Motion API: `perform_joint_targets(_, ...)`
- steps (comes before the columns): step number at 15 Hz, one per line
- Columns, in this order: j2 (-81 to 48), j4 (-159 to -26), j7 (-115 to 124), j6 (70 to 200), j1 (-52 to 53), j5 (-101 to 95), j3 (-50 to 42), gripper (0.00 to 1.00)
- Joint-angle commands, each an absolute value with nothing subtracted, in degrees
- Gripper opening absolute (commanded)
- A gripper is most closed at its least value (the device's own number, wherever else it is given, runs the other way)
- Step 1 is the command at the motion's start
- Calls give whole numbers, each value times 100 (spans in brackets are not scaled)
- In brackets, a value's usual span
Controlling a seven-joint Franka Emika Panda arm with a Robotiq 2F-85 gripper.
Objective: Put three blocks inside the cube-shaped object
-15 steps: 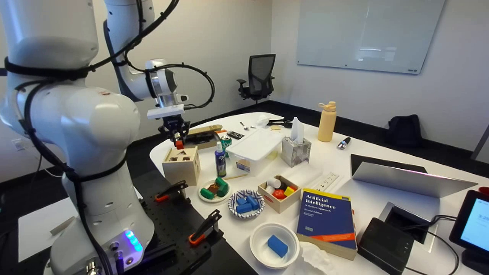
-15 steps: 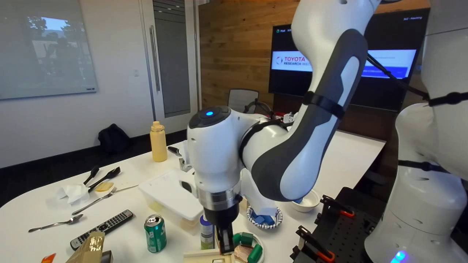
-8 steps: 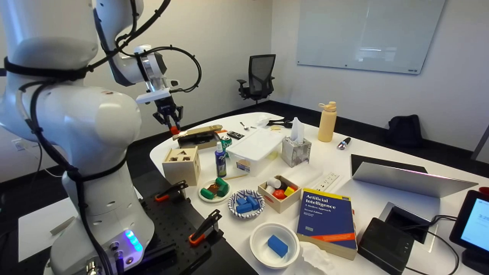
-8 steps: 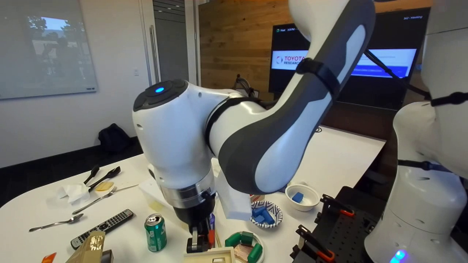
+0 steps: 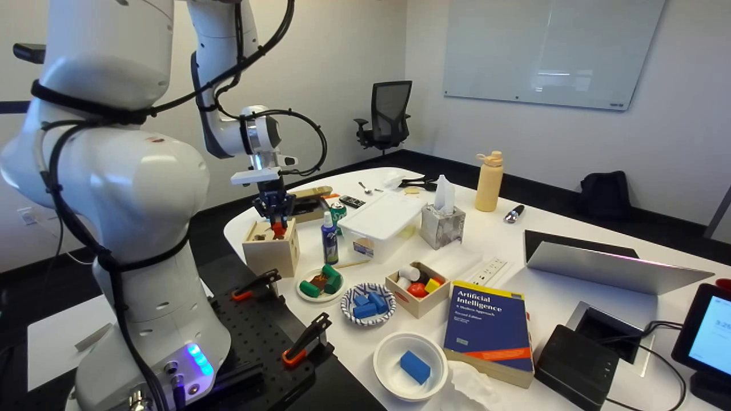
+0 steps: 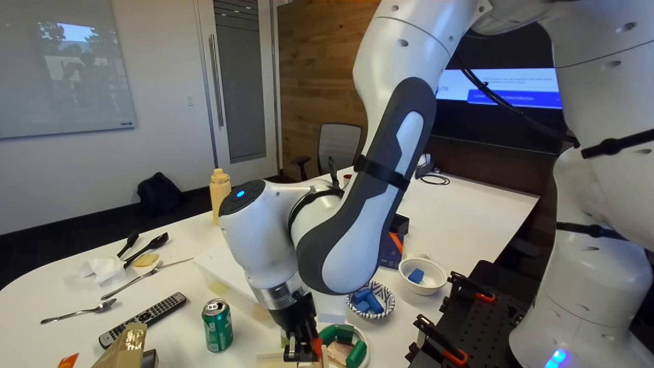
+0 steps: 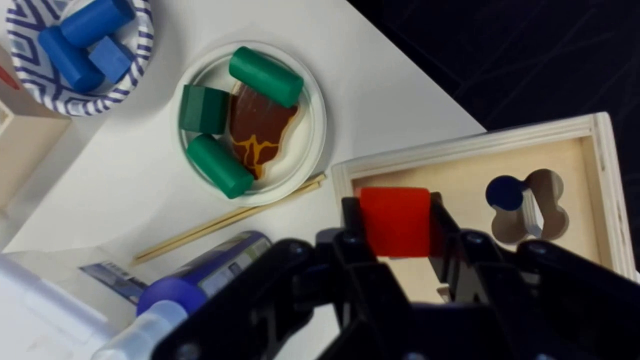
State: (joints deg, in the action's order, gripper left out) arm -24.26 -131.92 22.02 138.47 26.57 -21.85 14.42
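Gripping one red block (image 7: pixel 395 220) between the fingertips (image 7: pixel 352 215) of the gripper (image 5: pixel 278 222), pinched on two opposite sides, and holding it over the top panel (image 7: pixel 465 175) of the shape-sorter box (image 5: pixel 268 260). Sitting, by the wrist view, just inside the rim (image 7: pixel 610 185) of the box, close to one corner, on the side toward the white plate (image 7: pixel 317 125). Cannot tell contact with the panel from a small gap. Showing a squarish red face to the wrist view; cannot read a long axis from that alone. Cannot see the opening directly under the block either, with block and fingers in the way. Likely at the drop-in step; probably needs squaring to a matching hole before letting go, or else risks perching across the panel. Away from the block on the same box top, can make out one clover-shaped hole (image 7: pixel 525 207) with a round dark-blue patch (image 7: pixel 504 192) inside, perhaps a block, too little in sight to be sure.

Counting outward from the box: just beside it, one white plate with two green cylinders (image 7: pixel 267 75), one green prism (image 7: pixel 205 107) and one brown piece streaked with yellow (image 7: pixel 262 122); near it, two chopsticks (image 7: pixel 230 219) and one purple spray bottle (image 5: pixel 329 242); farther from it, one patterned bowl (image 7: pixel 25 55) with three blue blocks (image 7: pixel 97 20) and one open wooden crate (image 5: pixel 404 300) of mixed pieces, too overlapped to count; farther still from the box, one white bowl (image 5: pixel 387 371) with one blue block (image 5: pixel 416 367).
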Motion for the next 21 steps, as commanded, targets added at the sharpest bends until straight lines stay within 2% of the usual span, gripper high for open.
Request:
perform_joint_targets(1,-2675,-12983,2048,13911,2775,-1936,1417,8)
perform_joint_targets(20,-3019,-12732,2098,13958,2971,-2000,1239,8)
perform_joint_targets(21,-3000,-12750,2106,13971,2973,-1995,1246,58)
